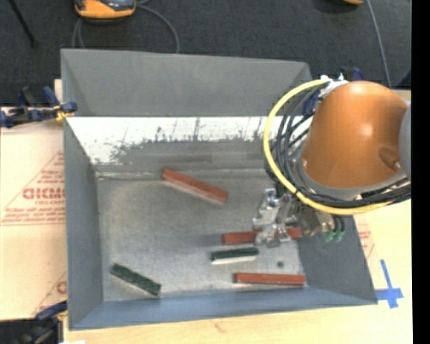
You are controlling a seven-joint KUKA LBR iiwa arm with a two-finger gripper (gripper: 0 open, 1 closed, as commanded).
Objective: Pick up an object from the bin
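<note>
Pincer [273, 229] over middle red bar [236, 239] in bin [82, 213]

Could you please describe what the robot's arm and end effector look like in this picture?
The wrist carries a smooth, rounded orange cover. A yellow cable and several dark cables loop around its rim. Beneath it sits a small end effector of silvery metal with darker parts.
</note>
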